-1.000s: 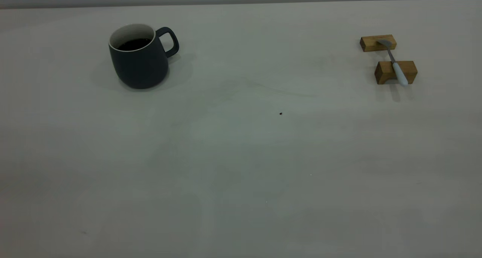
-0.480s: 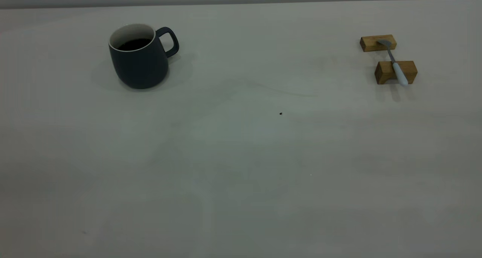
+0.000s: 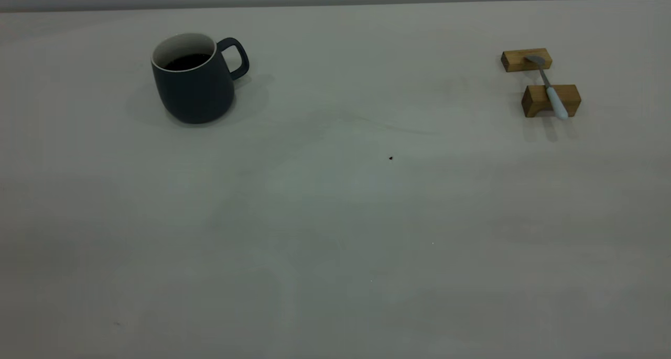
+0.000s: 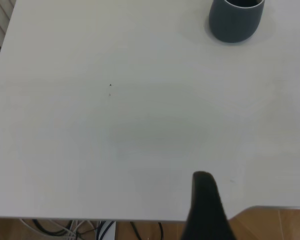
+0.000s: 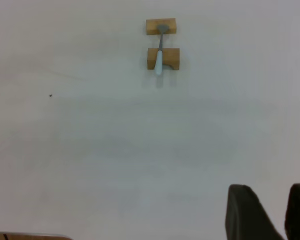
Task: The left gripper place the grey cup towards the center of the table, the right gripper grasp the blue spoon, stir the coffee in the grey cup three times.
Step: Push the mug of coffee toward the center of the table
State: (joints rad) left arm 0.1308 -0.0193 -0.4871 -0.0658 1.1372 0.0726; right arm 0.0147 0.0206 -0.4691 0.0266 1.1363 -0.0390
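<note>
The grey cup (image 3: 193, 86) stands upright at the far left of the table (image 3: 335, 217), handle to the right, with dark coffee (image 3: 186, 61) inside. The blue spoon (image 3: 550, 89) lies across two wooden blocks at the far right, its handle end toward the near side. Neither arm shows in the exterior view. In the left wrist view the left gripper (image 4: 205, 202) hangs over the table's edge, far from the cup (image 4: 235, 22). In the right wrist view the right gripper (image 5: 275, 202) is partly open and holds nothing, well short of the spoon (image 5: 159, 57).
Two wooden blocks (image 3: 526, 59) (image 3: 550, 100) carry the spoon. A tiny black speck (image 3: 390, 158) marks the table near its middle. Broad bare tabletop lies between cup and spoon. Wooden floor (image 4: 280, 225) and cables (image 4: 90, 230) show beyond the table's edge.
</note>
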